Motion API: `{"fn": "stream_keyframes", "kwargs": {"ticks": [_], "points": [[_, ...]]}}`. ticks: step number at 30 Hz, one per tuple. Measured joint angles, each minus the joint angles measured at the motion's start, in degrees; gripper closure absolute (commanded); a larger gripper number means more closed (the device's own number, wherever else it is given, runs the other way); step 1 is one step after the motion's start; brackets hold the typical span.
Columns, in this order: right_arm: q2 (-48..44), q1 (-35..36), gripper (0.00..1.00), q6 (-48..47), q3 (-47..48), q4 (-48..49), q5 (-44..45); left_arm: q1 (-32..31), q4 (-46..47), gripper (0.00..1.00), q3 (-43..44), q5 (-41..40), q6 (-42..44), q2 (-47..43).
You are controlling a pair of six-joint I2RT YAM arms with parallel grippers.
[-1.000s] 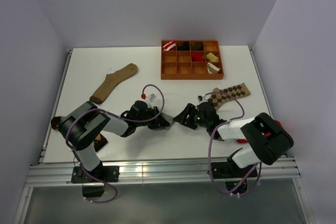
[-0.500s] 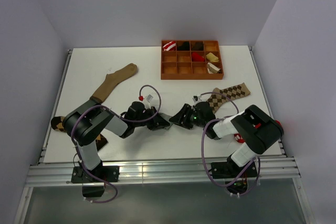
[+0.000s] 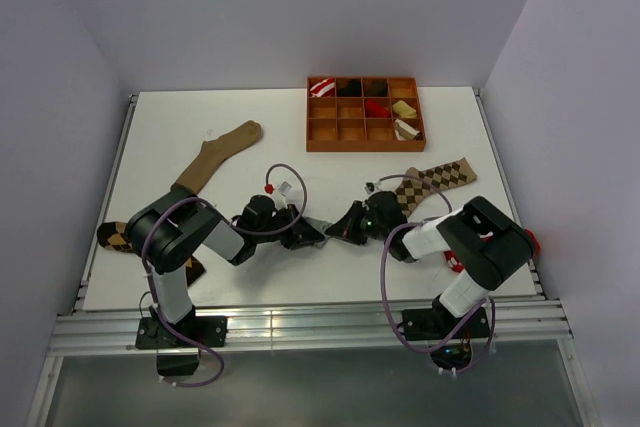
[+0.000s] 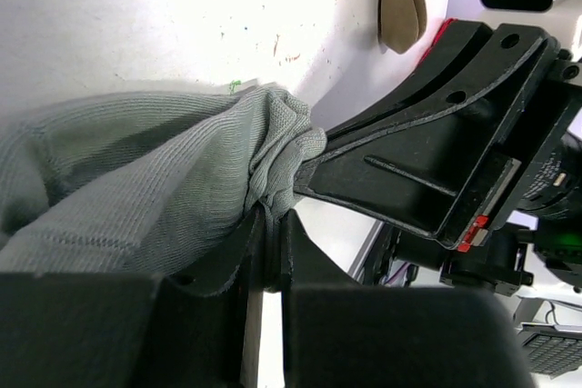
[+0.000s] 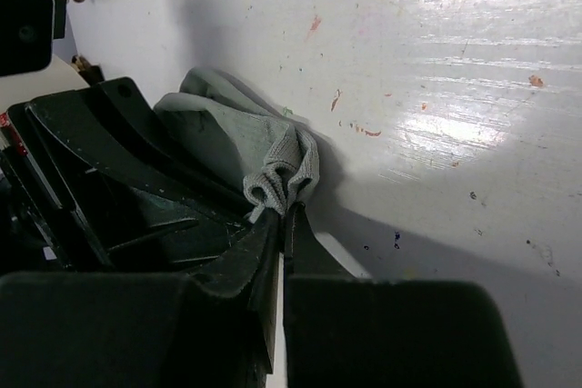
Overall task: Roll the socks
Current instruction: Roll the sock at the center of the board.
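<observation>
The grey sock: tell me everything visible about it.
The grey sock is plain, soft ribbed knit, crumpled rather than flat. It lies on the white table between the two arms. The left gripper pinches a bunched fold of it. The right gripper is shut on the puckered edge from the opposite side. The top view hides most of it.

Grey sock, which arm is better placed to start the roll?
Right, probably: the right gripper pinches the grey sock at its bunched end; the left gripper clamps just behind, anchoring it.
</observation>
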Motion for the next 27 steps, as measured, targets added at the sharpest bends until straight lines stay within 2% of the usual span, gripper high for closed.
{"fn": "stream_keyframes", "kwargs": {"ticks": [2,3,4,5,8,10,15,19,24,27], "points": [[-0.83,0.0,1.0,-0.48,0.92,-2.89,0.24,0.0,-0.22,0.86,0.15,0.0,0.37,0.0],[-1.27,0.02,1.0,-0.76,1.4,-4.35,0.44,0.0,-0.46,0.74,0.31,-0.02,0.76,0.0],[-1.86,0.02,1.0,-1.16,2.19,-6.6,0.63,0.0,-0.92,0.69,0.52,-0.04,1.31,0.0],[-2.32,0.02,1.0,-1.57,2.99,-8.79,0.96,0.0,-1.36,0.59,0.76,-0.04,1.55,-0.09],[-3.32,0.2,1.0,-2.6,5.46,-14.78,2.05,-0.17,-3.48,0.44,1.38,-0.66,3.21,-2.45],[-3.61,0.39,1.0,-3.23,7.08,-18.18,2.75,-0.42,-6.34,0.39,1.6,-2.4,5.22,-4.81],[-3.67,0.66,1.0,-4.31,10.91,-25.88,4.5,-3.69,-19.96,0.38,3.26,-13.97,13.31,-13.31],[-3.67,0.76,1.0,-4.7,13.05,-30.38,5.49,-10.47,-28.44,0.4,5.03,-26.32,21.11,-18.53],[-3.67,0.92,1.0,-4.9,15.15,-34.64,6.51,-20.44,-31.28,0.42,6.54,-39.98,30.08,-21.14],[-3.67,0.92,1.0,-4.92,15.8,-36.37,6.84,-23.91,-31.5,0.43,6.71,-45.07,34.16,-20.81]]}}
